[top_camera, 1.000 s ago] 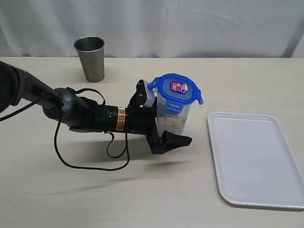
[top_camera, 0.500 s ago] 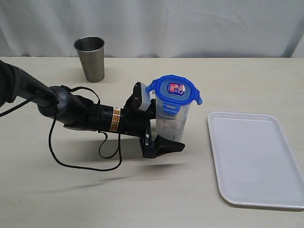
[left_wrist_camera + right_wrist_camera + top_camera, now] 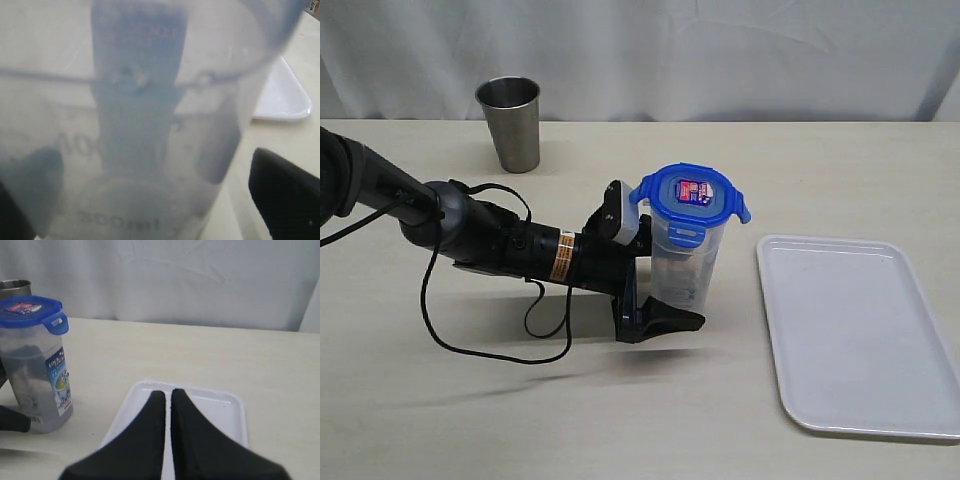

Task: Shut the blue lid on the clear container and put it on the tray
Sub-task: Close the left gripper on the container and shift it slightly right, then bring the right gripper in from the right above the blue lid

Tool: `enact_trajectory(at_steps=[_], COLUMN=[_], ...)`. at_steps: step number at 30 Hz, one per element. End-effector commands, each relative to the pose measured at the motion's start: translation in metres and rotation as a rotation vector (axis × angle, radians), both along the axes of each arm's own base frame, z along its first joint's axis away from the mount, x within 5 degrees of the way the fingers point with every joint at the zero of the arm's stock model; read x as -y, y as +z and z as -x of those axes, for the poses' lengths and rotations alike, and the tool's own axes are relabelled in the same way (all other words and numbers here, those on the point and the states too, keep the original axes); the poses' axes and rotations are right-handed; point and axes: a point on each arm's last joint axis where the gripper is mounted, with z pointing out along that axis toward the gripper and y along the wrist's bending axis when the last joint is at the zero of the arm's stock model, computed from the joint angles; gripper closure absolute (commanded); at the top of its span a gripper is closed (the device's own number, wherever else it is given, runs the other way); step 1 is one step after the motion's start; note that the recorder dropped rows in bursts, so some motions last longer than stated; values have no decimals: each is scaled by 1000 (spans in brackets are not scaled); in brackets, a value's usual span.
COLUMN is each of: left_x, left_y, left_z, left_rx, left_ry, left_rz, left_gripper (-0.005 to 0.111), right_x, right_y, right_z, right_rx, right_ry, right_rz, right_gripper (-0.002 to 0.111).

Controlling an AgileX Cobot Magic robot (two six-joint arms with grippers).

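Note:
The clear container [image 3: 682, 262] stands upright on the table with the blue lid [image 3: 692, 190] on top, its side flaps sticking out. My left gripper [image 3: 658, 270] lies on its side around the container's lower half, open. One black finger [image 3: 670, 316] is in front of the base; the other is behind. In the left wrist view the container [image 3: 140, 125] fills the frame and a strip of table shows between it and one finger [image 3: 285, 195]. The white tray [image 3: 860, 335] lies empty to the right. My right gripper [image 3: 167, 392] is shut and empty in front of the tray [image 3: 225, 407].
A steel cup [image 3: 510, 125] stands at the back left, well away from the container. A black cable [image 3: 485, 345] loops on the table under the left arm. White cloth hangs behind the table. Bare tabletop separates the container from the tray.
The left gripper has sunk toward the table and drawn slightly back to the left. The container with its lid now sits lower in view. The right gripper's earlier position is not shown.

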Motion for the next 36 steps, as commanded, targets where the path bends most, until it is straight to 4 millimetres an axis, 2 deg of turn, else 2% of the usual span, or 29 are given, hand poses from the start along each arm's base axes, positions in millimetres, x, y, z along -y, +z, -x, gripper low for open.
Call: enact_trajectory(at_steps=[1, 5, 9, 15, 22, 26, 27, 29, 30, 31, 32, 34, 36], left_x=[0, -1, -1, -1, -1, -1, -1, -1, -1, -1, -1, -1, -1], left_y=[1, 0, 0, 0, 0, 0, 0, 0, 0, 0, 0, 0, 0], left_z=[-2, -3, -3, -3, -3, -3, -3, -3, -3, -3, -3, -3, -3], left_rx=[12, 16, 16, 15, 15, 15, 15, 15, 15, 15, 15, 15, 15], left_ry=[0, 11, 11, 12, 12, 12, 11, 11, 11, 11, 11, 11, 11], left_rz=[-2, -20, -20, -19, -19, -19, -18, -18, -18, -18, -18, -18, -18], left_gripper=[3, 3, 3, 3, 3, 3, 3, 3, 3, 3, 3, 3, 3], right_x=[0, 0, 3, 4, 0, -1, -3, -6, -10, -13, -18, -25, -30], right_y=[8, 24, 29, 37, 31, 63, 82, 99, 115, 119, 131, 139, 142], right_z=[-1, 0, 0, 1, 1, -6, -13, -24, -41, -50, -71, -97, -121], right_rx=[96, 251, 281, 337, 242, 222, 194, 111, 21, -45, -172, -314, -423], right_ry=[-3, -7, -28, -34, -9, -6, -1, 7, 15, 18, 31, 49, 69], right_rz=[-23, -200, -449, -459, -392, -390, -386, -376, -364, -356, -335, -299, -263], right_gripper=[104, 104, 104, 104, 104, 103, 99, 90, 80, 74, 66, 59, 58])
